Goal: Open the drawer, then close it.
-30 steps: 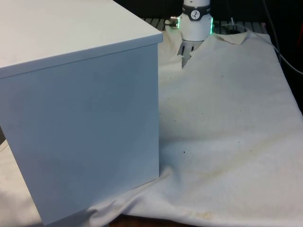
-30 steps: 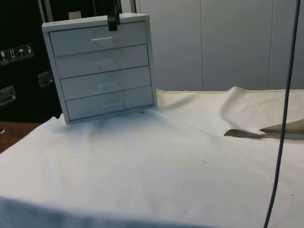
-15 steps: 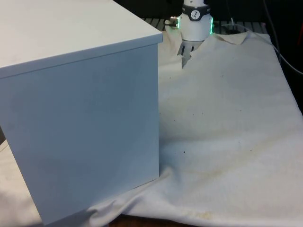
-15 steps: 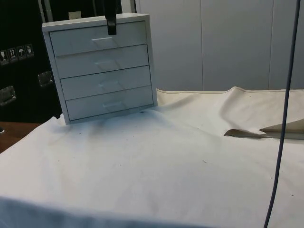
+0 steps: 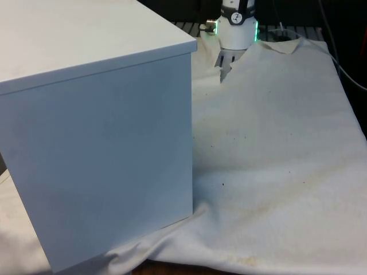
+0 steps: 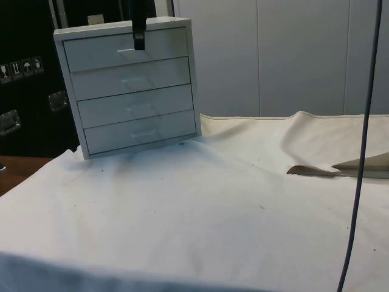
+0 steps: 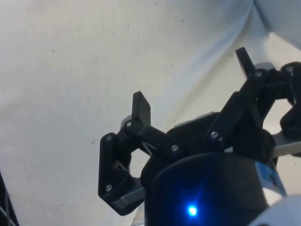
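White chest of drawers (image 6: 130, 94) stood at the far end of the tabletop (image 6: 200, 207) as the side view gave it, four drawers stacked, all flush and shut; in the front view the same chest (image 5: 97, 132) showed one blank upright panel and its top, at that view's left, hiding the drawer fronts.

Tool (image 6: 139, 38) hung in front of the top drawer (image 6: 124, 50), tip just above the handle (image 6: 130, 53); over the last second it had come down a little and drifted slightly towards the chest's left edge in the side view; before, it sat higher, at the chest's top edge.

Wrist view showed the tool (image 7: 193, 89) with its two black fingers (image 7: 141, 109) spread wide, nothing between them, white cloth (image 7: 70, 70) beneath.

Reading: a lowering approach to the top handle; no contact that I could confirm; drawer not yet opened, so the task stood at its first step.

Next move, by my judgement: settle the spread fingers around the handle, press them together, pull straight out; the handle looked shallow, so a slip seemed the likely fault, and the light chest might shift on the cloth.
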You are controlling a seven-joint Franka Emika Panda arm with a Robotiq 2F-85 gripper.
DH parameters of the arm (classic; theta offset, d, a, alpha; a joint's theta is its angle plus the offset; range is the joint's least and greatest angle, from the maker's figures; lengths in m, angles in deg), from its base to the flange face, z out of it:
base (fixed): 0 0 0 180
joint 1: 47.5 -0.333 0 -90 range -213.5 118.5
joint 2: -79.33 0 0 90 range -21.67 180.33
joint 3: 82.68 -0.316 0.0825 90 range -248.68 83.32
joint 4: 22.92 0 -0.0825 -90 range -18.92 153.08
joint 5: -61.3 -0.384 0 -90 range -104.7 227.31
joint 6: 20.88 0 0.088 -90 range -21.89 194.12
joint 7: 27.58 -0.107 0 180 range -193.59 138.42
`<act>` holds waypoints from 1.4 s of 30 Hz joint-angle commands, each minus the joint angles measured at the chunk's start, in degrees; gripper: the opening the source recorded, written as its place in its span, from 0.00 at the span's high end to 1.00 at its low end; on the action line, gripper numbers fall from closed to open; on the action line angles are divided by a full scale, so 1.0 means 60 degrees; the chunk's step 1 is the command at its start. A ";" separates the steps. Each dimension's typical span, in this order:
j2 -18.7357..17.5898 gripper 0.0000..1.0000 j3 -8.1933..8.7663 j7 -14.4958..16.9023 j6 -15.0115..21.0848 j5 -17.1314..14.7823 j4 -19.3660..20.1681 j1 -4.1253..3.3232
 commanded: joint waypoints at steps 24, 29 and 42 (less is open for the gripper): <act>-0.0907 0.00 0.0401 0.0315 0.1757 0.0573 -0.0095 0.0029; -0.1041 0.00 0.0487 0.0353 0.2129 0.0583 -0.0076 0.0029; -0.1346 0.00 0.0688 0.0630 0.2511 0.0821 -0.0095 0.0010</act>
